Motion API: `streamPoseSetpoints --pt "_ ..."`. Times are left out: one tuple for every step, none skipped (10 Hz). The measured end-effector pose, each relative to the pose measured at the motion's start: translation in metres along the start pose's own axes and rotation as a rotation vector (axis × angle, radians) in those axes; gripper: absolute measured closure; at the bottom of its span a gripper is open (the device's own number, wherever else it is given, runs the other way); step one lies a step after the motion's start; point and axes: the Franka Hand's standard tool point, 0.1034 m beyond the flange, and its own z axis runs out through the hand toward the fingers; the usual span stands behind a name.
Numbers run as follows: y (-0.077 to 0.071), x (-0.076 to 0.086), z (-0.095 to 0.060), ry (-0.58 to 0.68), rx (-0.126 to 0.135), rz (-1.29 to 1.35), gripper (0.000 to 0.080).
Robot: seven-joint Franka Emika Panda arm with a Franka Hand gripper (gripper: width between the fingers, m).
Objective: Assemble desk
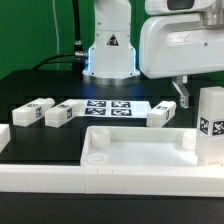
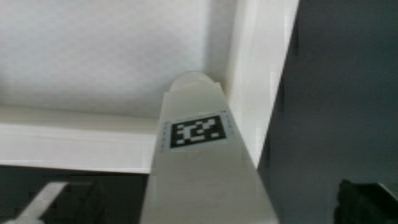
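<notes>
The white desk top [image 1: 140,150], a rimmed tray, lies in front of the marker board. One white tagged leg [image 1: 210,125] stands upright at the top's corner on the exterior view's right. My gripper [image 1: 195,97] is around this leg's upper end. In the wrist view the leg [image 2: 205,150] rises between my fingers from the tray's corner [image 2: 107,110]. A dark finger [image 2: 365,198] stands clear of the leg's side, so the jaws are open. Three more legs lie behind the top, two [image 1: 32,112] [image 1: 62,115] at the left and one [image 1: 162,114] toward the right.
The marker board [image 1: 110,107] lies flat between the lying legs. The robot's base [image 1: 108,55] stands at the back. A long white border rail [image 1: 90,182] runs along the front edge. The table surface [image 1: 40,140] is black.
</notes>
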Motion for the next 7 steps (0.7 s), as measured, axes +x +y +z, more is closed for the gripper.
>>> streamPoseSetpoints --pt "0.0001 0.0001 0.0001 0.001 0.000 0.003 0.0275" --pt "0.0002 0.0000 0.0001 0.001 0.000 0.003 0.0409" --pt "0.0002 0.0000 0.0001 0.001 0.000 0.010 0.0409" --pt "0.0026 0.0001 0.0000 0.002 -0.002 0.034 0.0508" --pt "0.0031 0.0000 0.0001 0.001 -0.002 0.032 0.0508" --pt "0.0031 -0.0001 0.0001 0.001 -0.001 0.045 0.0508" --pt "0.0035 0.0000 0.0004 0.005 0.006 0.155 0.0508"
